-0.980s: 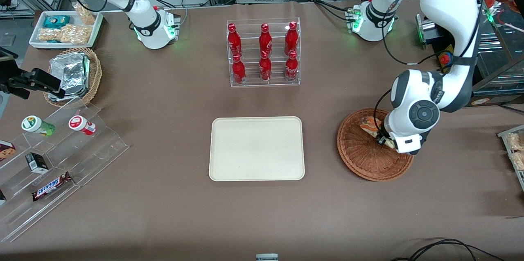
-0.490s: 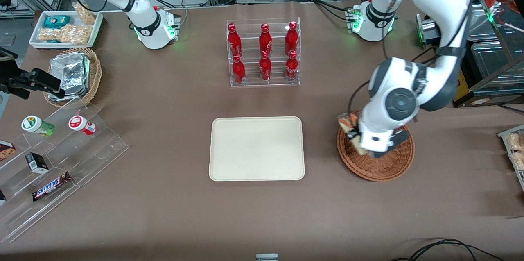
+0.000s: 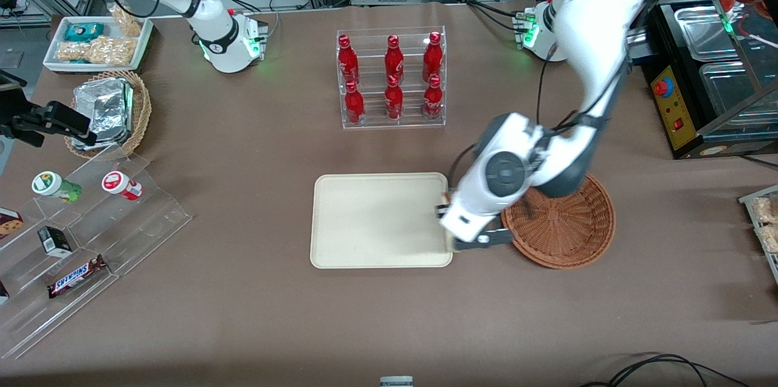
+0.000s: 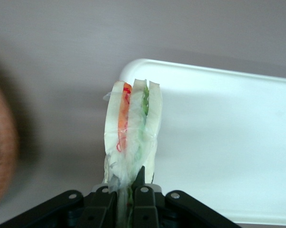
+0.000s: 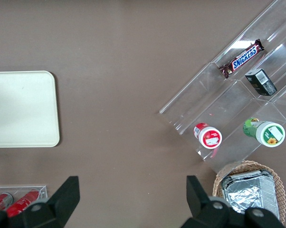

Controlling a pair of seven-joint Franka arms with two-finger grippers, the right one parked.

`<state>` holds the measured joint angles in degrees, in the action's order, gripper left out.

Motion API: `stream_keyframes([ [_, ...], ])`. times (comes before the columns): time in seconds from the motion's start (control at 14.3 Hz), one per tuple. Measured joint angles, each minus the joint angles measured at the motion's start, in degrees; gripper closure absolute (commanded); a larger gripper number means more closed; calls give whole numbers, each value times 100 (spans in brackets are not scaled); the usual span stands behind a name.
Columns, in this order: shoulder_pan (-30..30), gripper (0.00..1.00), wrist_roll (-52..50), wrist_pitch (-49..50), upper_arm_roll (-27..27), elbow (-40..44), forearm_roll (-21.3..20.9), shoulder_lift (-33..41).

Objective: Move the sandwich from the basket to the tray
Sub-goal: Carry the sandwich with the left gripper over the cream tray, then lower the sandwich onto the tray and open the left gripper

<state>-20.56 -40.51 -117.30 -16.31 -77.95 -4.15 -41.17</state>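
Note:
My left gripper [image 4: 129,183] is shut on the narrow end of the sandwich [image 4: 133,126], a wedge of pale bread with orange-red and green filling in clear wrap. The sandwich hangs over the rim of the cream tray [image 4: 228,142], at the corner nearest the basket. In the front view the gripper [image 3: 453,223] sits above the tray [image 3: 377,220] at the edge beside the reddish-brown wicker basket [image 3: 565,223], and the wrist hides nearly all of the sandwich. Nothing lies in the basket.
A clear rack of red bottles [image 3: 392,80] stands farther from the front camera than the tray. Toward the parked arm's end are a stepped acrylic stand with snacks [image 3: 91,235], a tan basket of foil packets [image 3: 112,110] and a white tray of snack bags [image 3: 97,44].
The gripper has lifted the sandwich out of the basket and carried it sideways to the tray's near edge. The basket now holds nothing.

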Motion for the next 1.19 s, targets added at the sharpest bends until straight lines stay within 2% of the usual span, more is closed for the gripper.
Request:
stream_keyframes([
  [0.42,-1015,99,-872,-25,11,1167,-710,-937],
  [0.77,-1208,96,-1016,-834,23,1442,-782,-1509],
  [0.84,-1208,86,-1016,-962,25,1454,-782,-1591],
  [0.98,-1222,0,-1015,-1010,15,1512,-782,-1633],
  [1.19,-1227,0,-1018,-1009,15,1593,-782,-1629],
])
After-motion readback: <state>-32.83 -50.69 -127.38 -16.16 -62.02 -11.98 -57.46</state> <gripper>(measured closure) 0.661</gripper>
